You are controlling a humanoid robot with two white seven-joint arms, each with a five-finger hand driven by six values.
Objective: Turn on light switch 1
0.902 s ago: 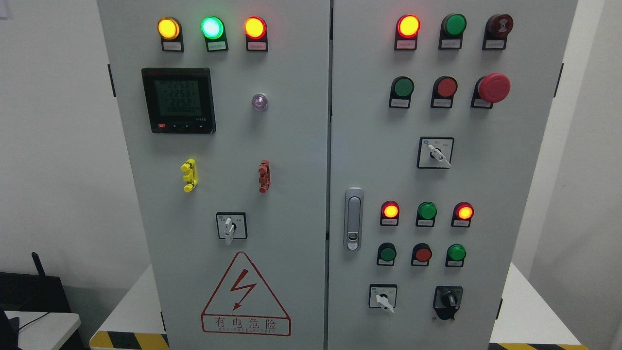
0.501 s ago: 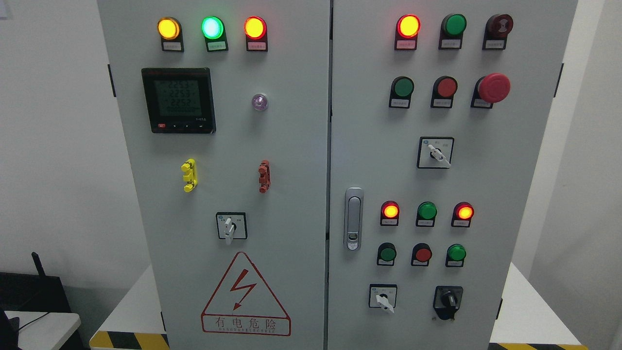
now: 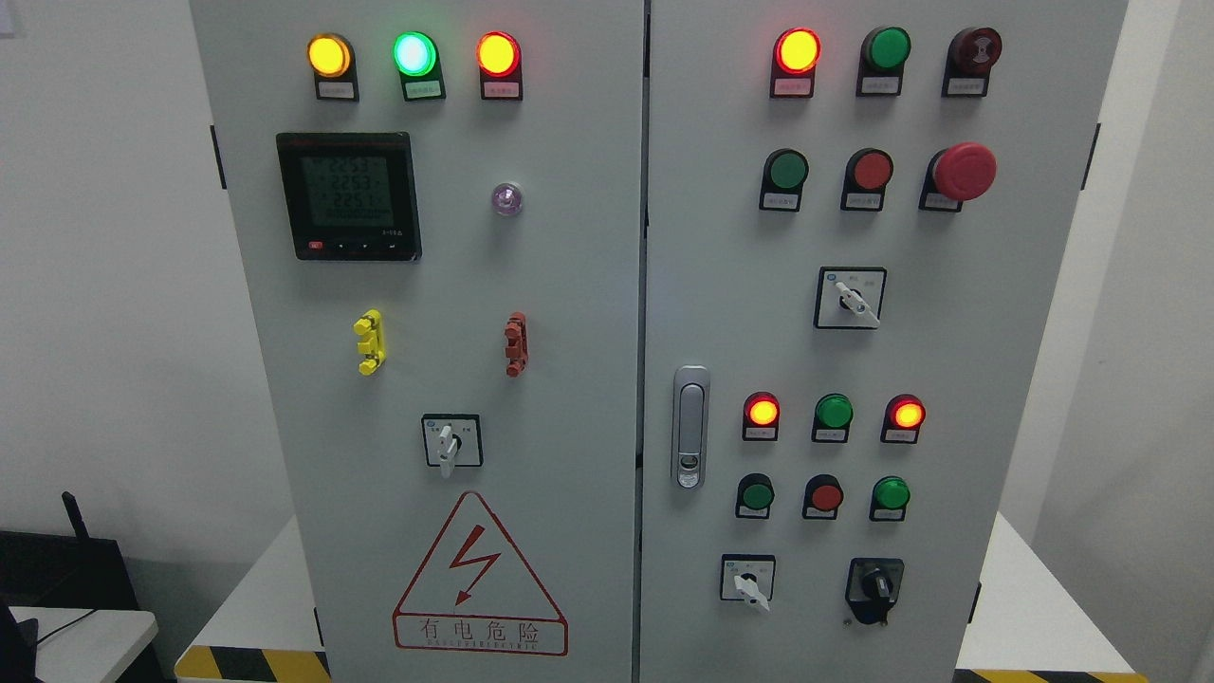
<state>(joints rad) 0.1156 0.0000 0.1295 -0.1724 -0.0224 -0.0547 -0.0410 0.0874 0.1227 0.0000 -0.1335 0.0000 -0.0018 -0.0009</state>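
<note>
A grey two-door control cabinet [image 3: 569,285] fills the head view. Its right door carries rows of buttons and lamps: a lit red lamp [image 3: 797,50], an unlit green lamp [image 3: 890,47], a green button [image 3: 787,170], a red button [image 3: 871,170] and a red mushroom stop [image 3: 964,171]. Lower down sit a lit red lamp [image 3: 762,411], a green lamp [image 3: 834,412], a lit red lamp [image 3: 907,414], then green [image 3: 757,495], red [image 3: 826,496] and green [image 3: 891,493] buttons. I cannot tell which control is switch 1. Neither hand is in view.
Rotary selector switches sit at the left door [image 3: 449,444], upper right [image 3: 852,299], lower right [image 3: 749,581] and a black one [image 3: 874,585]. A meter display [image 3: 348,194], door handle [image 3: 689,427], warning triangle [image 3: 477,579] and a white table corner [image 3: 85,636] also show.
Only the meter's digits flicker slightly; nothing else has moved.
</note>
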